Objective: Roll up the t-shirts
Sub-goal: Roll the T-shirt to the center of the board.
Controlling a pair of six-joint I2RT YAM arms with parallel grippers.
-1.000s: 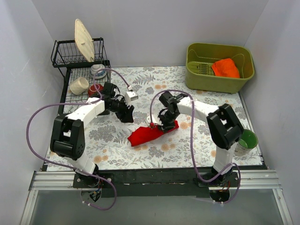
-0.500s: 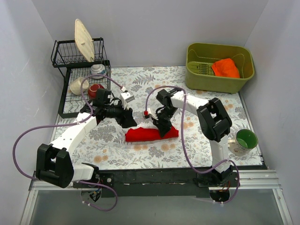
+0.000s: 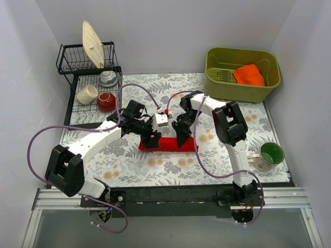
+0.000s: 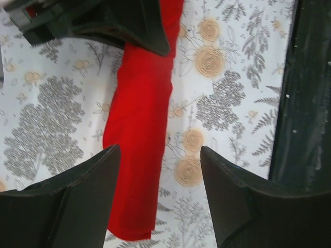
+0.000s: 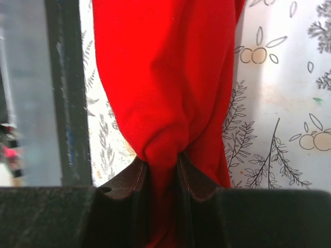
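The red t-shirt [image 3: 168, 144] lies as a long narrow roll on the floral table, near the middle. My left gripper [image 3: 151, 140] is open and hovers over the roll's left end; in the left wrist view the roll [image 4: 142, 124] runs between and past my fingers [image 4: 77, 196]. My right gripper [image 3: 182, 140] is shut on a fold of the t-shirt [image 5: 165, 103] near the roll's right part. The cloth bunches between its pads [image 5: 129, 178].
A black dish rack [image 3: 88, 77] with cups, a red bowl [image 3: 105, 101] and a plate stands at back left. A green tub [image 3: 242, 72] holding an orange cloth stands at back right. A green mug [image 3: 271, 154] stands at the right edge.
My left gripper has swung right from near the rack to over the roll's left end. The t-shirt has gone from a slanted heap to a straight, narrower roll under my right gripper.
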